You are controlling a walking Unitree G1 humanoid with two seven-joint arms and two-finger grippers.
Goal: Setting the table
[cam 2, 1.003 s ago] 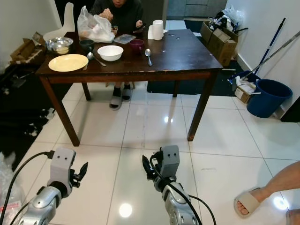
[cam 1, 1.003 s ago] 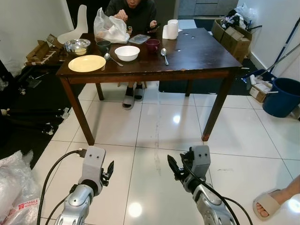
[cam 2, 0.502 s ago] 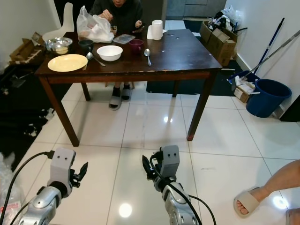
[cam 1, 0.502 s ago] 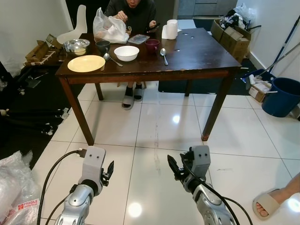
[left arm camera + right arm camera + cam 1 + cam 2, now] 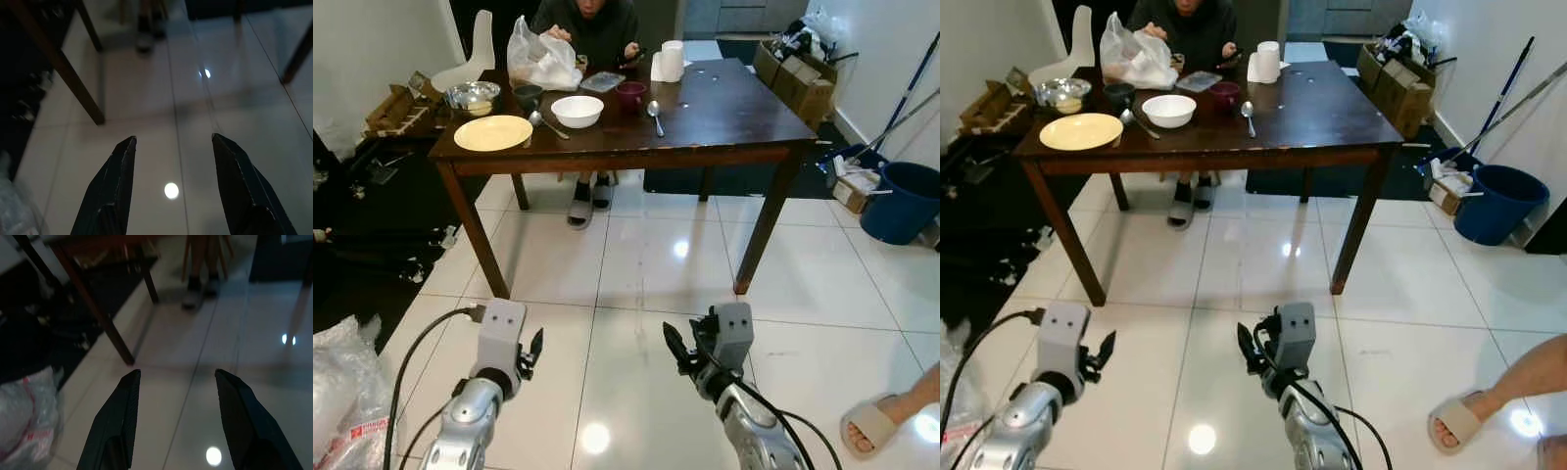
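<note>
A dark wooden table (image 5: 734, 113) stands ahead of me across white floor tiles. On its left half lie a yellow plate (image 5: 493, 132), a white bowl (image 5: 578, 111), a maroon cup (image 5: 630, 94), a dark cup (image 5: 528, 96), a metal bowl (image 5: 474, 96) and two spoons (image 5: 656, 116). A person (image 5: 592, 24) sits at the far side. My left gripper (image 5: 530, 350) and right gripper (image 5: 677, 351) hang low over the floor, well short of the table. Both are open and hold nothing, as the left wrist view (image 5: 171, 142) and right wrist view (image 5: 176, 374) show.
A blue bucket (image 5: 904, 201), broom handles and cardboard boxes (image 5: 800, 83) crowd the right wall. A person's sandalled foot (image 5: 873, 427) rests on the floor at my right. A plastic bag (image 5: 342, 392) and dark clutter lie at my left. A white bag (image 5: 543, 61) and white roll (image 5: 672, 61) sit on the table.
My left arm has shifted a little to the left. The right arm and the table's things have stayed put.
</note>
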